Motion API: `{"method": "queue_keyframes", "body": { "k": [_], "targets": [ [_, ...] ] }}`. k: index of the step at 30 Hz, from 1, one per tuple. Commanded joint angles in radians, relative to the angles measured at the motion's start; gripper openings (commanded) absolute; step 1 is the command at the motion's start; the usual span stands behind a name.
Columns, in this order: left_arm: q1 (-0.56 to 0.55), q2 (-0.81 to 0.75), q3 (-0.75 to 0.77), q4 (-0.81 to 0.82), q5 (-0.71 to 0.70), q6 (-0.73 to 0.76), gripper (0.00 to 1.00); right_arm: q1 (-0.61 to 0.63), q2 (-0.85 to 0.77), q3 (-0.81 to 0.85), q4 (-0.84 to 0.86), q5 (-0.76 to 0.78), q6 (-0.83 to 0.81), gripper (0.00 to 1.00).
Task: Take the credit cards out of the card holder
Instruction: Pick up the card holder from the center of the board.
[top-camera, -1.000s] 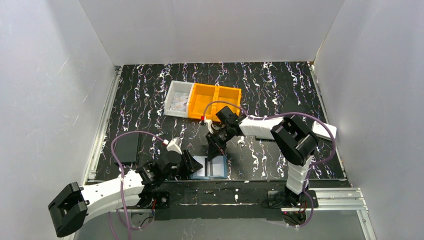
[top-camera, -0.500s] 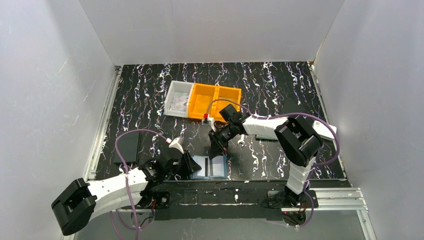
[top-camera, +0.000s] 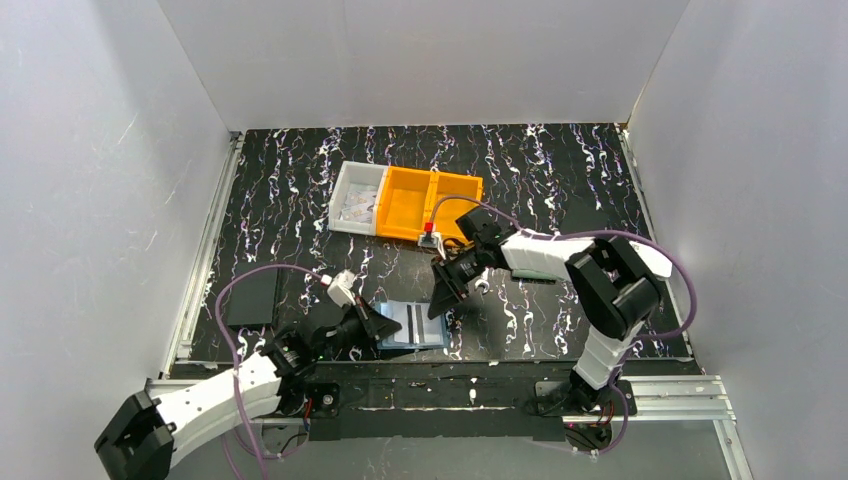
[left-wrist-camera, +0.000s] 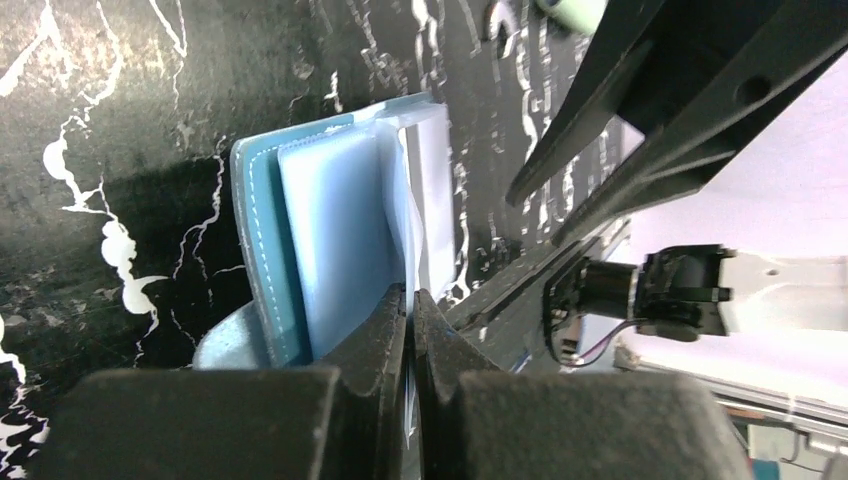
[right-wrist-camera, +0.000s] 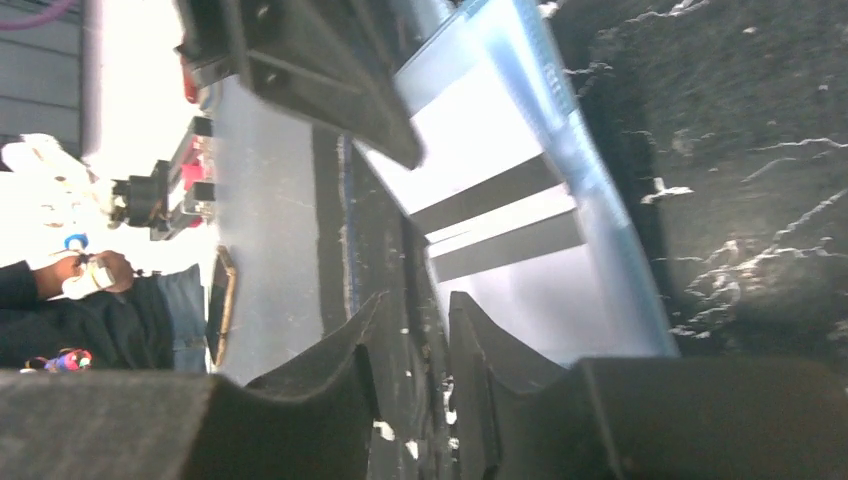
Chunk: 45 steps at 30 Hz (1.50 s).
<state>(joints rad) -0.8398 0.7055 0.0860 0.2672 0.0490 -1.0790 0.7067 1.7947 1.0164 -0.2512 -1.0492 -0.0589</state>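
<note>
- One small blue folding card holder (top-camera: 428, 338) is held open and tilted, lifted off the black mat with white streaks (top-camera: 560, 180). It is close to the near edge of the mat, between the two arms.
- Two thin pale cards, each with one dark stripe (top-camera: 413, 320), show on the open inside of the card holder. From the right wrist, these cards lie side by side, with the light blue rim of the card holder (right-wrist-camera: 600, 230) along one side. I cannot tell if there are more cards.
- At the left side of the card holder is the left gripper (top-camera: 383, 326). From the left wrist, its two black fingers (left-wrist-camera: 385, 340) are pressed tight together. They pinch the pale blue inner edge of the card holder (left-wrist-camera: 265, 250).
- Over the far right part of the card holder, the right gripper (top-camera: 438, 304) points down. I cannot tell if it touches. From its own wrist, the right gripper (right-wrist-camera: 415, 320) has its jaws a little way apart, with nothing held between them.
- Farther back on the mat sits an orange plastic bin with two parts (top-camera: 430, 205).
- A white plastic bin (top-camera: 357, 210) touches the left side of the orange bin. It has some pale bits inside.
- A flat black box (top-camera: 250, 297) lies at the left edge of the mat, well apart from the card holder.
- Plain white walls (top-camera: 430, 60) stand on three sides.
</note>
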Motion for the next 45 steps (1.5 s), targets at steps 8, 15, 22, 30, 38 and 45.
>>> {"method": "queue_keyframes", "body": {
  "k": [8, 15, 22, 30, 38, 45],
  "targets": [
    [0.020, -0.159, -0.046, 0.156, 0.001, -0.056, 0.00, -0.007, -0.124, -0.081, 0.178, -0.175, 0.089, 0.44],
    [0.020, -0.103, -0.070, 0.339, 0.009, -0.077, 0.00, -0.044, -0.133, -0.107, 0.305, -0.178, 0.234, 0.48],
    [0.020, -0.054, -0.056, 0.466, 0.015, -0.063, 0.00, -0.050, -0.144, -0.160, 0.504, -0.181, 0.428, 0.51],
    [0.020, 0.019, -0.052, 0.583, 0.027, -0.076, 0.00, -0.057, -0.152, -0.167, 0.543, -0.176, 0.478, 0.53],
    [0.020, 0.097, -0.044, 0.662, 0.037, -0.081, 0.00, -0.070, -0.163, -0.193, 0.674, -0.191, 0.609, 0.38],
    [0.020, 0.105, -0.075, 0.666, 0.000, -0.087, 0.00, -0.085, -0.156, -0.191, 0.681, -0.197, 0.606, 0.01]
  ]
}}
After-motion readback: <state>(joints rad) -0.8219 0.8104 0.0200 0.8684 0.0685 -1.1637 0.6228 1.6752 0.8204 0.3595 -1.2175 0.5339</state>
